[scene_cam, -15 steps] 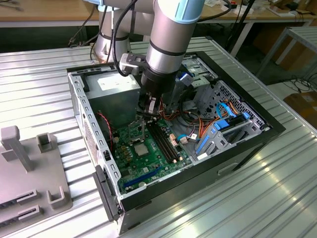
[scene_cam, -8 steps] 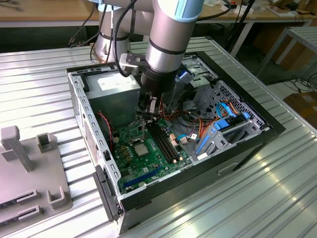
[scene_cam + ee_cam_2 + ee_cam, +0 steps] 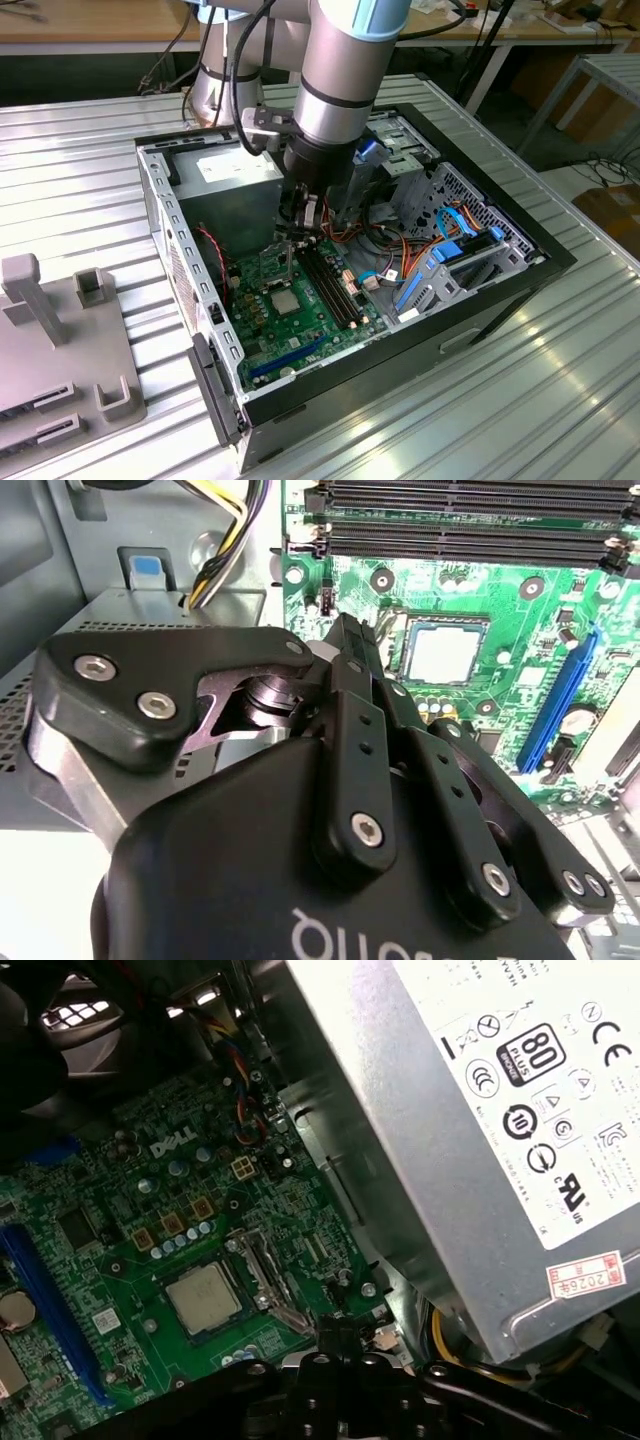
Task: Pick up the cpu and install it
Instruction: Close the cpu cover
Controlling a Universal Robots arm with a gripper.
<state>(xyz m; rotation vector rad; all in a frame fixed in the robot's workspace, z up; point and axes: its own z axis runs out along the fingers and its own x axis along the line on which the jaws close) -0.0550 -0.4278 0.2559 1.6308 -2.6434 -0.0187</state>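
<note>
The cpu (image 3: 283, 300) lies flat in its socket on the green motherboard (image 3: 300, 335) inside the open computer case; its silver-grey top shows in both wrist views (image 3: 443, 652) (image 3: 203, 1297). My gripper (image 3: 300, 232) hangs over the board just behind the socket, a little above it and apart from the cpu. Its black fingers (image 3: 350, 695) run together to a point (image 3: 352, 630), shut, with nothing visible between them. The fingertips' ends sit beside the socket's raised silver-grey hinged frame (image 3: 262, 1272).
The grey power-supply box (image 3: 480, 1110) stands close beside the gripper. Long black memory slots (image 3: 470, 520) run next to the socket, and a blue slot (image 3: 560, 695) lies on its other side. Cables and a drive cage (image 3: 440, 250) fill the case's right part. A grey fixture (image 3: 60, 340) sits on the table at the exterior view's left.
</note>
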